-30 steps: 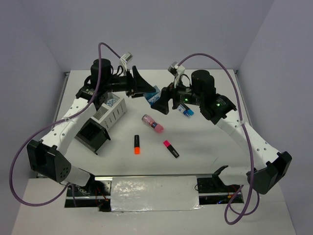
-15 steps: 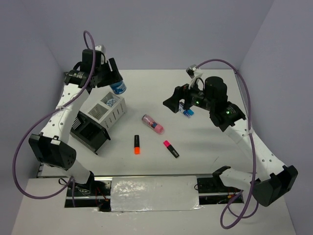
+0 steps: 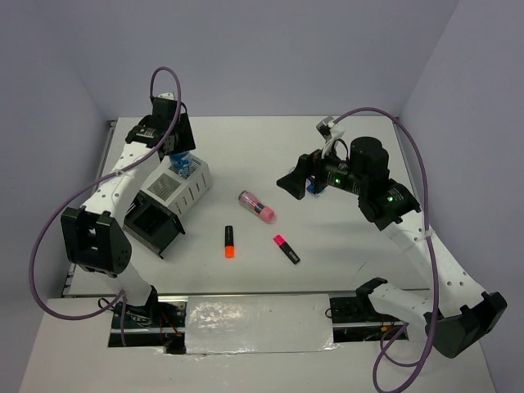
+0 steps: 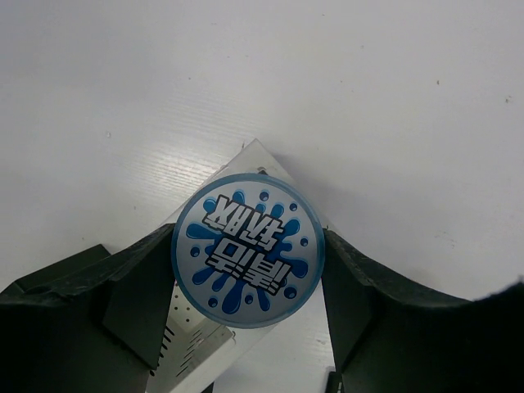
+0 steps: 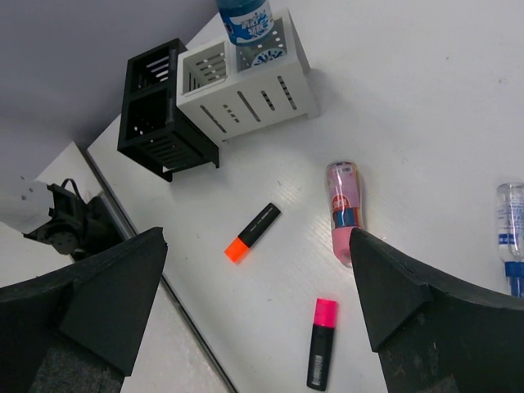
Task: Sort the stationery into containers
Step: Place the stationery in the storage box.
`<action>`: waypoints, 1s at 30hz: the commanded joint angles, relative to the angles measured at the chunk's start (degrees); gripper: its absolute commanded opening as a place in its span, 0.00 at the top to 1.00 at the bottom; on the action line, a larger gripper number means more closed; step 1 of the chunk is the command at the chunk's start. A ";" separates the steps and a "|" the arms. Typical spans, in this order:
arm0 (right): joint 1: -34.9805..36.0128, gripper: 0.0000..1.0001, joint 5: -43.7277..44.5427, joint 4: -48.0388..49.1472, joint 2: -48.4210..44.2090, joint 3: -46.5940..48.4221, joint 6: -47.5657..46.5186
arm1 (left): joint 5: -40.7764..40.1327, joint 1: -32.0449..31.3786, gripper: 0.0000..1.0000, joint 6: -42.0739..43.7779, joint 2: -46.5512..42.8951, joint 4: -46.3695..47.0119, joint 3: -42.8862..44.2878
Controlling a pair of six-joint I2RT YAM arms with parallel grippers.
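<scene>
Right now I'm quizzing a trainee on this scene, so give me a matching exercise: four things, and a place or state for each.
1 blue container
2 orange highlighter
3 black organizer
4 right pincer

A beside the white organizer
B open, holding nothing
C in the left pincer
D loose on the table

Pairs: 1-C, 2-D, 3-A, 4-B
</scene>
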 commanded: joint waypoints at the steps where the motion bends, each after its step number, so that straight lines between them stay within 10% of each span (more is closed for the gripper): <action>1: 0.08 0.00 -1.14 -0.98 -1.59 -0.02 -1.15 | -2.38 0.26 1.00 1.15 -0.06 4.95 -0.52; 16: 0.08 0.00 -2.89 -1.95 -0.18 0.25 -2.04 | 2.28 0.26 1.00 -1.13 -2.17 8.20 -7.82; 19: 0.08 0.00 -3.42 -2.03 -0.09 0.51 -2.30 | 1.49 0.26 0.75 -1.48 -2.43 8.11 -8.25; 23: 0.08 0.00 -3.95 -2.21 0.17 0.33 -2.30 | 1.05 0.26 0.01 -1.84 -4.45 8.46 -9.40; 30: 0.70 0.00 -1.76 -0.98 1.92 -2.92 -0.98 | 0.61 0.17 0.01 -2.63 -7.71 5.39 -7.73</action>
